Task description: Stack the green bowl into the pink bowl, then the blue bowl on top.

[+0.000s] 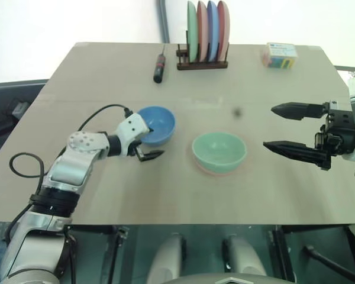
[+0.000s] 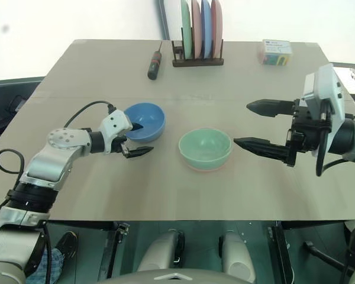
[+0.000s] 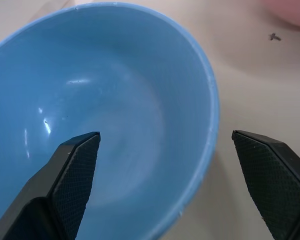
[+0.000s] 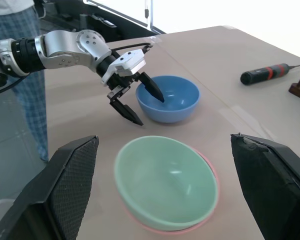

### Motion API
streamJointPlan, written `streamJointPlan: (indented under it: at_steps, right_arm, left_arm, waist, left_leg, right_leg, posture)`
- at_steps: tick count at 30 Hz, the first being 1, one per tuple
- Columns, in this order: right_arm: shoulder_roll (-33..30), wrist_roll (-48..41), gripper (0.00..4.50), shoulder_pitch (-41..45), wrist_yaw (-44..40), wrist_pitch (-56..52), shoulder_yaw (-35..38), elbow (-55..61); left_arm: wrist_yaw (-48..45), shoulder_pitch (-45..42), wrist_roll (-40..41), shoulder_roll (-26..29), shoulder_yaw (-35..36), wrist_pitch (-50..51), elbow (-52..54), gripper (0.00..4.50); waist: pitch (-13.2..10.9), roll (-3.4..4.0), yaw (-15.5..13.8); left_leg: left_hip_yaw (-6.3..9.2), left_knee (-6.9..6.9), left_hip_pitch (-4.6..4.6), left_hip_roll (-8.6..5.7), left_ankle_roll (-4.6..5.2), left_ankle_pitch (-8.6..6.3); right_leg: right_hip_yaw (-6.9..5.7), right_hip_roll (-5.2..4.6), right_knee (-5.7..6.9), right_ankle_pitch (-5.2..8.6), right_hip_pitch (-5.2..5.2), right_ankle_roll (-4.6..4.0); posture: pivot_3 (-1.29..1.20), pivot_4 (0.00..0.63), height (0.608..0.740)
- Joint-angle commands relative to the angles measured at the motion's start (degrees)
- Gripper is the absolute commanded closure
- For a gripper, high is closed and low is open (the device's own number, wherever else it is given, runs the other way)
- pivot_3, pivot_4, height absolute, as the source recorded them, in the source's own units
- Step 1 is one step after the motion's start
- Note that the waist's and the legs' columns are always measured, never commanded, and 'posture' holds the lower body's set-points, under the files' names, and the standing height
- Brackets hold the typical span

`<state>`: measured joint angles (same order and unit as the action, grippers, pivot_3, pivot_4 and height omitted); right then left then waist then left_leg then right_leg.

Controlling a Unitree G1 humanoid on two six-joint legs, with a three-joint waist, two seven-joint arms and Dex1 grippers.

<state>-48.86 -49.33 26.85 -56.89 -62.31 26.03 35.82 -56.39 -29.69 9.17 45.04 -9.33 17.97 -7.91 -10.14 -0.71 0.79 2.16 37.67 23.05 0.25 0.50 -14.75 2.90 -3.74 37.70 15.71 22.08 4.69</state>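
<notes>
From the head views we see the green bowl [image 1: 219, 151] already nested in the pink bowl [image 1: 216, 171], a thin pink rim showing beneath it; our right gripper [image 1: 291, 131] hangs wide open just beside them. In the left wrist view our left gripper [image 3: 165, 165] is spread wide, straddling the blue bowl's [image 3: 115, 115] rim, one finger inside. In the right wrist view the stack sits between our open jaws. We judge only the blue bowl remains.
</notes>
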Motion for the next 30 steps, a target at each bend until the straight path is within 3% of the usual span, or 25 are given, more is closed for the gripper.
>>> streamJointPlan:
  at_steps: [1, 4, 10, 11, 17, 22, 27, 30]
  right_arm:
    - [-1.78, -2.23, 0.04, -0.84, 1.93, 2.04, 1.02, 1.56]
    - [-2.64, -3.79, 0.04, -1.44, 3.24, 2.76, 1.04, 1.56]
    - [-4.34, -6.15, 0.04, -2.36, 5.05, 4.27, 0.81, 1.19]
    - [-4.62, -6.6, 0.04, -2.38, 5.27, 4.5, 0.76, 1.05]
    - [-6.07, -8.17, 0.04, -2.05, 5.65, 6.37, 0.44, -0.19]
    - [-7.18, -8.38, 0.04, -2.7, 5.58, 8.01, 0.02, -1.04]
    - [-7.58, -8.71, 0.04, -3.45, 5.84, 8.92, -0.31, -1.14]
    - [-7.75, -8.87, 0.04, -3.82, 6.12, 9.31, -0.37, -1.24]
  left_arm:
    - [-1.08, -1.67, -1.28, -0.79, 0.2, -3.29, -1.26, 0.5]
    - [-1.93, -2.34, -1.51, -1.38, 0.66, -3.93, -1.96, 1.59]
    - [-4.77, -3.0, -1.77, -0.86, 0.43, -4.32, -3.07, 4.24]
    - [-5.66, -3.33, -1.92, -0.58, 0.28, -4.76, -3.63, 4.46]
    - [-11.25, -10.2, -3.25, -0.33, -0.82, -9.8, -9.54, 4.46]
    - [-16.85, -19.5, -3.62, -4.59, -3.53, -15.51, -12.87, 4.46]
    - [-23.84, -22.95, 0.76, -11.1, -6.06, -14.71, -5.48, 4.46]
    - [-30.45, -20.45, 3.78, -11.84, -9.56, -13.67, 3.72, 4.46]
  waist:
    - [-0.02, -0.03, 0.01]
    - [-0.02, -0.03, -0.01]
    - [-0.01, -0.04, -0.08]
    - [-0.01, -0.03, -0.19]
    - [-0.02, -0.04, -0.21]
    - [-0.04, -0.08, -0.38]
    - [-0.04, -0.08, -0.16]
    - [-0.05, -0.08, 0.28]
  left_leg:
    - [0.0, 0.0, 0.01, 0.0, 0.0, 0.0]
    - [0.01, 0.08, 0.23, 0.02, 0.0, 0.0]
    - [0.09, 0.61, 0.79, 0.03, 0.01, 0.0]
    - [0.11, 0.63, 0.77, 0.03, 0.01, 0.0]
    - [0.15, 0.65, 0.76, 0.02, 0.01, 0.0]
    - [0.21, 0.72, 0.86, -0.03, 0.01, 0.0]
    - [0.18, 0.7, 0.93, -0.02, 0.02, 0.0]
    - [0.16, 0.7, 0.96, 0.0, 0.02, 0.0]
  right_leg:
    - [0.0, 0.0, 0.0, 0.0, 0.01, 0.0]
    - [0.0, 0.01, 0.11, 0.0, 0.25, 0.0]
    - [-0.09, 0.03, 0.3, -0.02, 0.62, 0.03]
    - [-0.11, 0.02, 0.31, -0.02, 0.59, 0.03]
    - [-0.17, 0.04, 0.37, -0.02, 0.57, 0.03]
    - [-0.23, 0.04, 0.33, -0.03, 0.57, 0.04]
    - [-0.22, 0.03, 0.24, -0.03, 0.6, 0.04]
    - [-0.19, 0.04, 0.23, -0.02, 0.63, 0.04]
  posture:
    - [0.0, 0.15, 0.74]
    - [0.0, 0.15, 0.74]
    - [0.0, 0.15, 0.74]
    - [0.0, 0.15, 0.74]
    - [0.0, 0.15, 0.74]
    - [0.0, 0.15, 0.74]
    - [0.0, 0.15, 0.74]
    - [0.0, 0.15, 0.74]
